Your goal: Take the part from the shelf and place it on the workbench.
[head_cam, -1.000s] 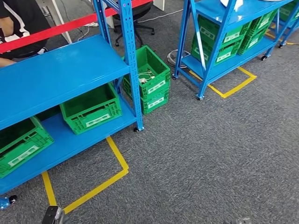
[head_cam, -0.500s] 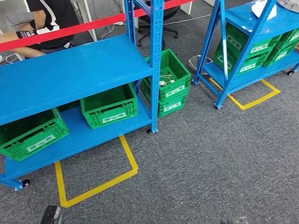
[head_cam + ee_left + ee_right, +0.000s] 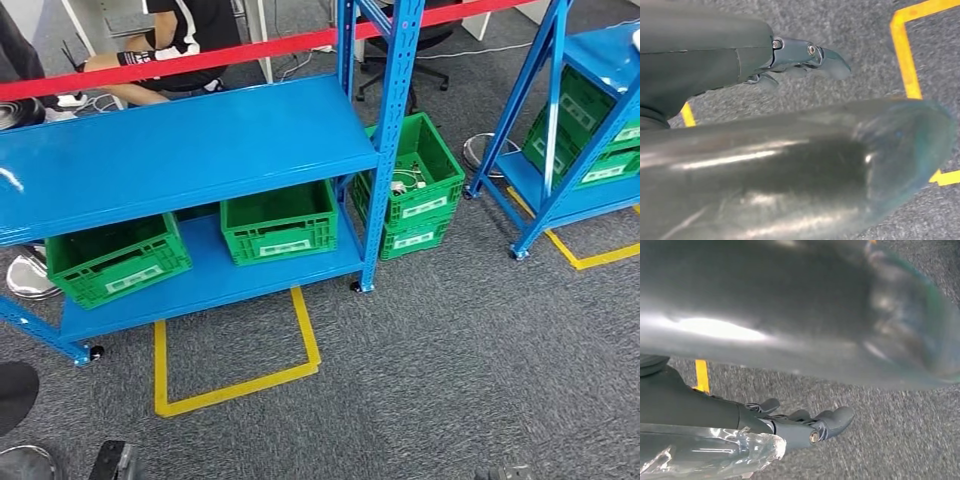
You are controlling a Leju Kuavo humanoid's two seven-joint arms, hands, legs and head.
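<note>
A blue shelf (image 3: 189, 150) stands ahead in the head view, its upper board bare. Two green crates (image 3: 113, 262) (image 3: 281, 222) sit on its lower board and look empty. I cannot make out a part on this shelf. My left hand (image 3: 802, 55) hangs over grey carpet with fingers stretched out and nothing in it. My right hand (image 3: 810, 427) hangs the same way over carpet, fingers straight and holding nothing. Dark tips of my arms show at the bottom edge of the head view (image 3: 113, 462) (image 3: 506, 472).
Two stacked green crates (image 3: 411, 195) stand on the floor right of the shelf post; the top one holds white bits (image 3: 400, 185). A second blue shelf (image 3: 596, 60) with crates is at right. A red bar (image 3: 226, 52) and a seated person (image 3: 181, 25) lie behind. Yellow tape (image 3: 226, 385) marks the carpet.
The camera has swung left: the whole scene has slid right in the picture, the near shelf now fills the middle and the second shelf is at the edge.
</note>
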